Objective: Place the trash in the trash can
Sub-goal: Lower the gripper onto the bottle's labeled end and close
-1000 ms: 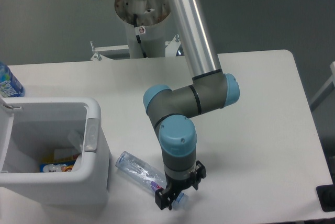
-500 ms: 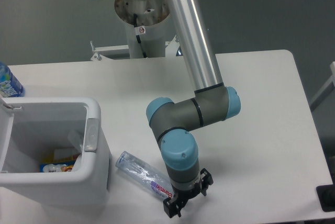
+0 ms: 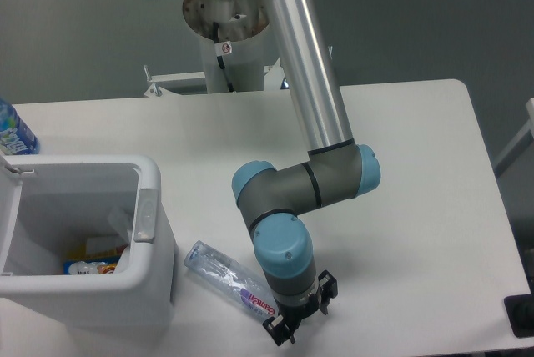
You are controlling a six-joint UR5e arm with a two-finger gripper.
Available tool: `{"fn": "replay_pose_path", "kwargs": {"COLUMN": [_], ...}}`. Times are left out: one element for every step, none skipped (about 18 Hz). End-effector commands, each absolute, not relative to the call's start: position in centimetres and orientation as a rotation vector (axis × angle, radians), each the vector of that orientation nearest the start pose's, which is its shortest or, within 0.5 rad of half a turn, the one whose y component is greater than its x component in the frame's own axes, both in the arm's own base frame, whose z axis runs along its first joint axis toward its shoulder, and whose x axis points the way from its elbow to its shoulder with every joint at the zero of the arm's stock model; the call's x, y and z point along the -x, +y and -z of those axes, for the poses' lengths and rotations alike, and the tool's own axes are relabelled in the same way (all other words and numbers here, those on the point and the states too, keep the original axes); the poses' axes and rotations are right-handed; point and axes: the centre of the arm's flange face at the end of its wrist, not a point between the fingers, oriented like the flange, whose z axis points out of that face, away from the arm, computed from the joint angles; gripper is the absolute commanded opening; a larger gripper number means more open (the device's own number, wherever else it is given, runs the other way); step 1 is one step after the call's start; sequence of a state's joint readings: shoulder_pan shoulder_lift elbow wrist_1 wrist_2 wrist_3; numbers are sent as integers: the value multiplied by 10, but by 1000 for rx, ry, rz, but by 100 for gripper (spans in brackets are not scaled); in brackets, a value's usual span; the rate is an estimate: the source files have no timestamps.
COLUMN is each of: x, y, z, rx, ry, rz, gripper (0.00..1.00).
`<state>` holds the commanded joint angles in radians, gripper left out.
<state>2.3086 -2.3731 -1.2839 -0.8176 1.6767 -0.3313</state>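
Near the table's (image 3: 417,165) front edge, at six o'clock from the arm's elbow, the gripper (image 3: 282,327) points down over the cap end of the clear bottle (image 3: 224,275); whether its jaws grip it cannot be told. At nine o'clock stands the trash can (image 3: 100,290), lid open, litter inside.

White counter (image 3: 417,173); white trash can (image 3: 154,278) with grey latch (image 3: 147,215). Clear bottle (image 3: 227,278), purple label. Black pincer (image 3: 294,324); arm (image 3: 309,82) silver and grey, pale blue caps. Blue-labelled bottle (image 3: 12,132) at the edge.
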Motion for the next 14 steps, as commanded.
{"fn": "replay_pose_path", "kwargs": {"x": [424,420,418,417,415,415,414,412,410,410,410,409,408,408], "y": [650,652,653,653,653,653,653,654,655,655,655,655,655,654], "z": [-190,-192,-190,-191,-192,-193,-192,-192,-192,-193,-192,-191,-191,-194], "rx": [2508,2510,2515,2516,2517,2517,2519,2522,2524,2524,2526,2528,2530,2527], "ry": [-1506,-1497,-1495,-1493,-1490,-1490,-1491,-1487,-1483,-1483,-1484,-1483,-1483,-1482], "rz": [-219,-219,-217,-217,-215,-215,-212,-211,-211,-211,-210,-210,-207,-208], "gripper": [70,67,66,65,64,63,63,62,60,59,57,54,48,44]}}
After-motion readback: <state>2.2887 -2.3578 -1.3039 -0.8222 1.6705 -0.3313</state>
